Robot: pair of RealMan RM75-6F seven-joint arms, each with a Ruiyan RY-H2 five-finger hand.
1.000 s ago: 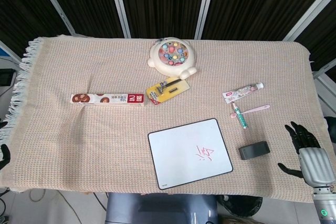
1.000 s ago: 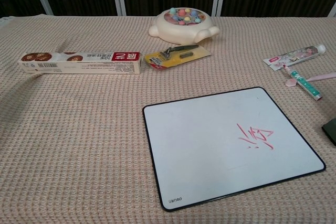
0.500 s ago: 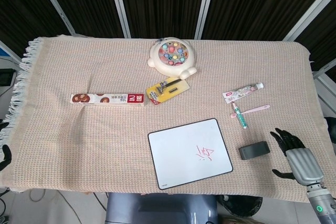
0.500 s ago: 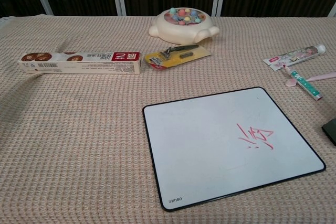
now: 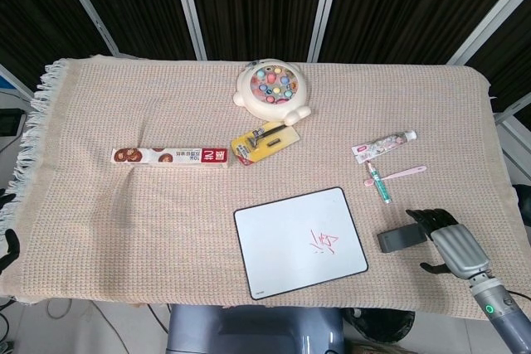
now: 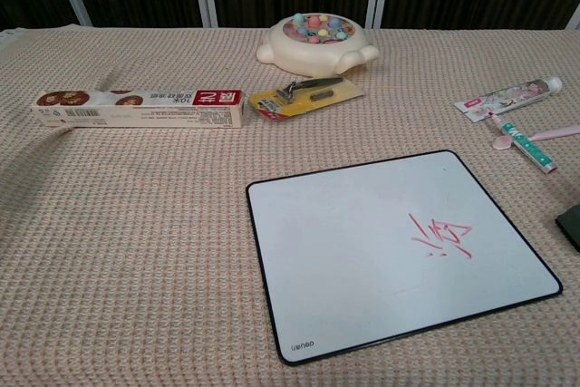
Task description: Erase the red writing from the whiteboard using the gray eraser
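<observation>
The whiteboard (image 5: 282, 246) (image 6: 353, 242) lies near the table's front edge, with red writing (image 5: 323, 242) (image 6: 441, 237) on its right half. A dark gray eraser (image 5: 398, 239) lies just right of the board; only its left edge (image 6: 572, 224) shows in the chest view. My right hand (image 5: 448, 240) is right beside the eraser's right end, its fingers spread and reaching its top edge, the thumb apart below; it holds nothing. A small dark part of my left hand (image 5: 8, 248) shows at the left border of the head view, off the table; its fingers cannot be made out.
A long baking paper box (image 5: 169, 156) lies at the left. A yellow razor pack (image 5: 264, 142) and a round fishing toy (image 5: 274, 89) sit behind the board. A toothpaste tube (image 5: 382, 146), a toothbrush and a green marker lie behind the eraser.
My right hand has come down beside the eraser's right end. The eraser and board have not moved.
</observation>
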